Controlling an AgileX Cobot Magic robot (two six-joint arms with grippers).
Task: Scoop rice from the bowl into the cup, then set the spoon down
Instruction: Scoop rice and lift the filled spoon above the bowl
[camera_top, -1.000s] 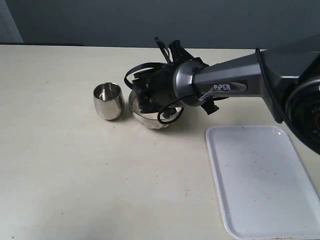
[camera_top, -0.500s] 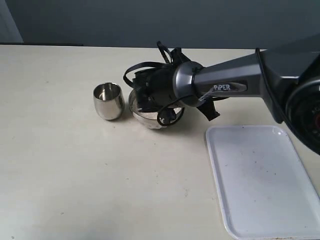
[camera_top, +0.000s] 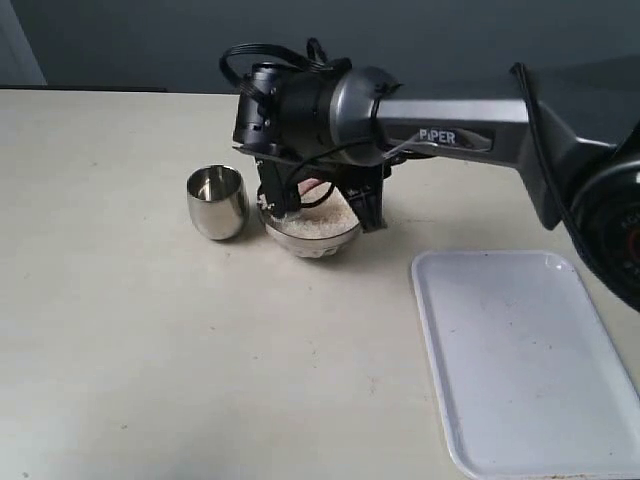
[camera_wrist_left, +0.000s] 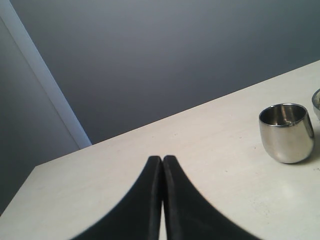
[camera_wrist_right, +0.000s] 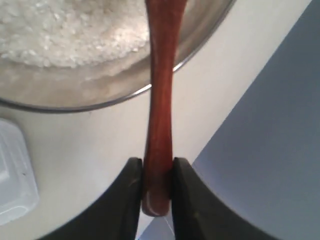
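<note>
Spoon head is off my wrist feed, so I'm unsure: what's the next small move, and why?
Probably keep working the spoon in the rice: the right gripper is shut on its handle over the rice in the bowl, and the cup looks empty beside it.

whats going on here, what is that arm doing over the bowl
The right end effector is clamped on the handle end of the wooden spoon, which reaches over the steel bowl of rice. The spoon's head is out of view. The steel cup stands just beside the bowl, and no rice shows in it. The left end effector is shut and idle, off to the side of the cup. A white tray lies apart from them on the table.
</note>
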